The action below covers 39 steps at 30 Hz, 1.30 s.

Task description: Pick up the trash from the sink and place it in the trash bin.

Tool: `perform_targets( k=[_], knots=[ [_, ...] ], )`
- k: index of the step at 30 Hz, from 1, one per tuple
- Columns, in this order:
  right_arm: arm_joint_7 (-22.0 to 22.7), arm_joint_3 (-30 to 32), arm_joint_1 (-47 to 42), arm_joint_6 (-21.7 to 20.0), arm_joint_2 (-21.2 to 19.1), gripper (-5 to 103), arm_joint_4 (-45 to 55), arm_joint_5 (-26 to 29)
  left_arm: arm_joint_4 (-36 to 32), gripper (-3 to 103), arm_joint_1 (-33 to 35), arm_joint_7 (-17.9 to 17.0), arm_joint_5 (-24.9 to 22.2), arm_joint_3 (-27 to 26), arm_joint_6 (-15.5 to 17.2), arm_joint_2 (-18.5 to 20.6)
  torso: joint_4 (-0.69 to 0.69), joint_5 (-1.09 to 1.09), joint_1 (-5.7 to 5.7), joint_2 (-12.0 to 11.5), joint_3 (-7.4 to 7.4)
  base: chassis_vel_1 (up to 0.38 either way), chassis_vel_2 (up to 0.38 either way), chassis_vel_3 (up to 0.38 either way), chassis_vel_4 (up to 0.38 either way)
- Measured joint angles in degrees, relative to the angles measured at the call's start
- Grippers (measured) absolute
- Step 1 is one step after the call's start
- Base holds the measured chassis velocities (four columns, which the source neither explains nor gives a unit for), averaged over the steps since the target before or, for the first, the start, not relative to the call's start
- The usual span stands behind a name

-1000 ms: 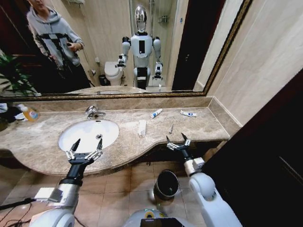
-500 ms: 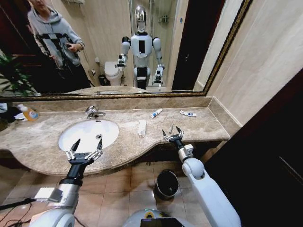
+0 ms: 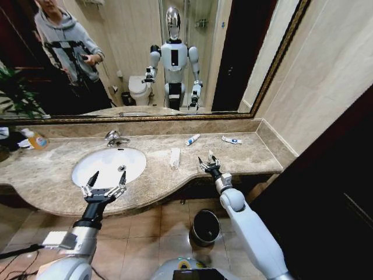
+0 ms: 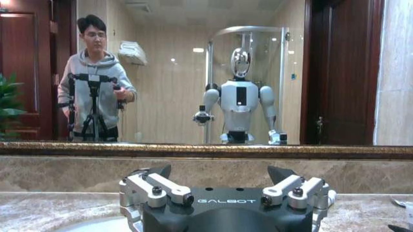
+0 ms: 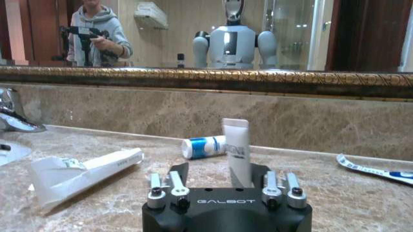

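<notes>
R gripper [image 3: 208, 161] closing on grey tube [image 5: 237, 150], upright | light, stiff, prob slick; hold mid-body | L gripper [image 3: 105, 185] open, empty, sink [image 3: 87, 160] 6 o'clock

- A wide mirror [image 3: 145, 58] in a dark, gilded frame [image 3: 274, 64] runs along the back wall above the desk.
- The brown marble desk [image 3: 245, 151] has a low marble upstand [image 3: 151, 126] along its back edge.
- Beige, glossy wall panels [image 3: 326, 76] rise on the right side.
- A dark wooden panel [image 3: 332, 204] stands at the right foreground.
- The floor [image 3: 151, 224] is laid with brownish tiles.
- The mirror reflects a white toilet [image 3: 140, 88], a glass shower enclosure [image 3: 201, 35], a dark doorway [image 3: 242, 52] and green plant leaves [image 3: 14, 93].
- An orange-labelled bottle [image 3: 36, 139] stands at the desk's far left.
</notes>
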Motion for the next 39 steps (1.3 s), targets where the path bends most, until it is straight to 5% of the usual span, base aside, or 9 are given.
perform_targets(
  k=[8,9,11,12,14,15,19,39],
  knots=[
    [0.0,0.7,-0.2,0.6,-0.5,41,-0.2,0.0,0.0,100,0.0,0.0,0.0,0.0,0.0,0.0,0.00,0.00,-0.01,0.0,0.00,0.000,0.000,0.000,0.000],
    [0.0,0.8,-0.2,0.7,-0.6,30,-0.2,0.0,0.0,100,0.0,0.0,0.0,0.0,0.0,0.0,0.00,0.00,-0.01,0.0,0.00,0.000,0.000,0.000,0.000],
    [0.0,0.9,-0.2,0.7,-0.6,30,-0.2,0.0,0.0,100,0.0,0.0,0.0,0.0,0.0,0.0,0.00,0.00,-0.01,0.0,0.00,0.000,0.000,0.000,0.000],
    [0.0,1.0,-0.2,0.8,-0.6,19,-0.2,-0.1,0.0,100,0.0,0.0,0.0,0.0,0.0,0.0,0.00,0.00,-0.01,0.0,0.00,0.000,0.000,0.000,0.000],
    [0.0,1.0,-0.3,0.8,-0.6,19,-0.2,-0.1,0.0,100,0.0,0.0,0.0,0.0,0.0,0.0,0.00,0.00,-0.01,0.0,0.00,0.000,0.000,0.000,0.000],
    [0.0,1.0,-0.3,0.9,-0.6,9,-0.2,-0.1,0.0,100,0.0,0.0,0.0,0.0,0.0,0.0,0.00,0.00,-0.01,0.0,0.00,0.000,0.000,0.000,0.000],
    [0.0,1.0,-0.5,0.9,-0.6,3,0.1,-0.1,0.0,100,0.0,0.0,0.0,0.0,0.0,0.0,0.00,0.00,-0.01,0.0,0.00,0.000,0.000,0.000,0.000],
    [0.0,5.1,-5.9,1.1,-2.6,1,6.8,0.0,0.0,100,0.0,0.0,0.0,0.0,0.0,0.0,0.00,0.01,0.00,0.0,0.00,0.000,0.000,0.000,0.000]
  ],
)
